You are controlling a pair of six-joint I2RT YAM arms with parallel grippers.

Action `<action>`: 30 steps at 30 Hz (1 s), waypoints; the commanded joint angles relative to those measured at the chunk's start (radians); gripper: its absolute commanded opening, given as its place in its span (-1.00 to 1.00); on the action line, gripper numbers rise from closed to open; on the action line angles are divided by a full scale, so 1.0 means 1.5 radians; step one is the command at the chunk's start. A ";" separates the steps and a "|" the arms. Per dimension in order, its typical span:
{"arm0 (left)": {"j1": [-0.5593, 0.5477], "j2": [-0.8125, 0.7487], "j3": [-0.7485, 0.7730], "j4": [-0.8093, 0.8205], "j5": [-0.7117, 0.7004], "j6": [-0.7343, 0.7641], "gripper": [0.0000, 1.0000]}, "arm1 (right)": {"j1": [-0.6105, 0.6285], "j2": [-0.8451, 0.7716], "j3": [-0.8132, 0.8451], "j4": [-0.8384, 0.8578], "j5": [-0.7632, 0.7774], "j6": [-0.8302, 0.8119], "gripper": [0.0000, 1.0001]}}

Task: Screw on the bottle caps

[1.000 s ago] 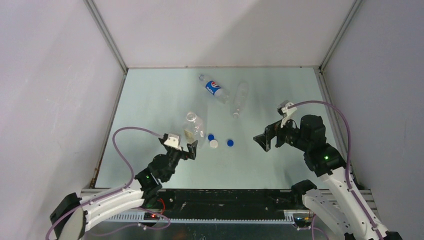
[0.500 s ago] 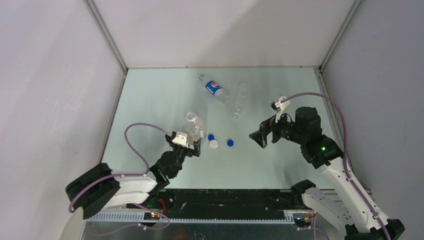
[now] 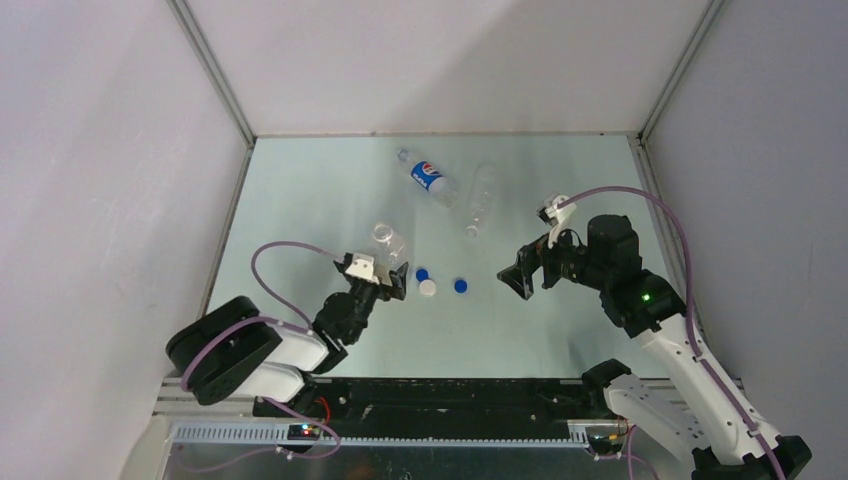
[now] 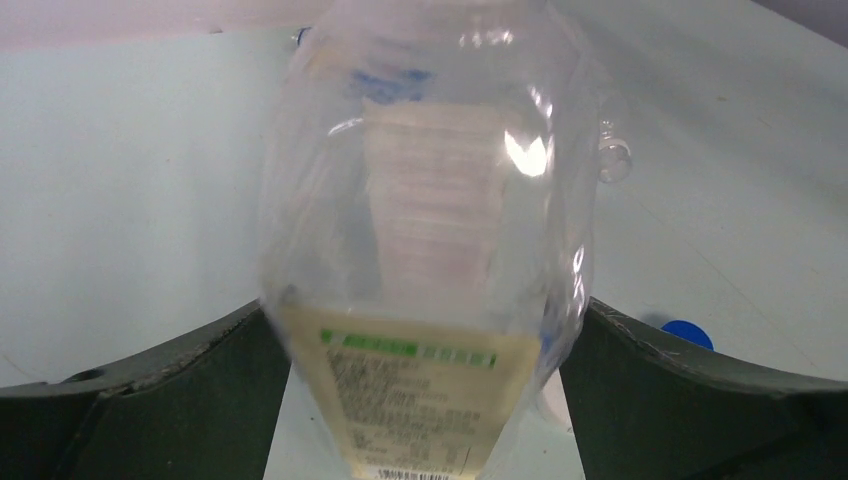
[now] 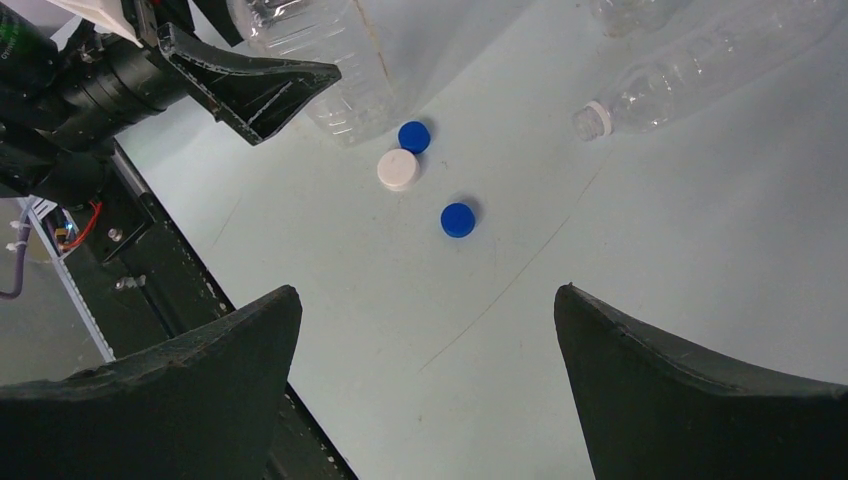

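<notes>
On the left arm (image 3: pixel 335 322) the jaws stand spread wide, one dark, rough-edged finger (image 4: pixel 150 400) at each side of the labelled bottle (image 4: pixel 425 300). Whether they press its thin, clear wall I cannot tell (the wrist view is blurred there). That bottle stands on its ribbed base on the pale bench (image 3: pixel 300 200); its label is yellowish white with a green stripe and fine print. Its top is cut off in the right wrist view.

On the right arm (image 3: pixel 640 300) the jaws are also far apart and hold nothing, hanging above the bench.

Three small round caps lie between the arms. One blue cap (image 5: pixel 414 135) is just beside the bottle's base, with the white cap (image 5: pixel 398 170) next to it. The other blue cap (image 5: pixel 457 219) lies apart, nearer the right arm.

The Pepsi bottle (image 3: pixel 430 178) and the plain bottle (image 3: pixel 480 198) lie on their sides farther back.
</notes>
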 commanded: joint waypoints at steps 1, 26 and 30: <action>0.006 0.041 0.022 0.130 0.017 -0.005 0.92 | 0.008 0.005 0.039 -0.001 0.010 -0.012 0.99; 0.011 -0.316 0.238 -0.674 -0.028 -0.067 -0.46 | 0.173 0.241 0.089 0.062 0.169 0.020 0.99; 0.012 -0.359 0.322 -0.866 -0.026 -0.064 -0.57 | 0.196 0.340 0.134 0.051 0.184 0.046 0.99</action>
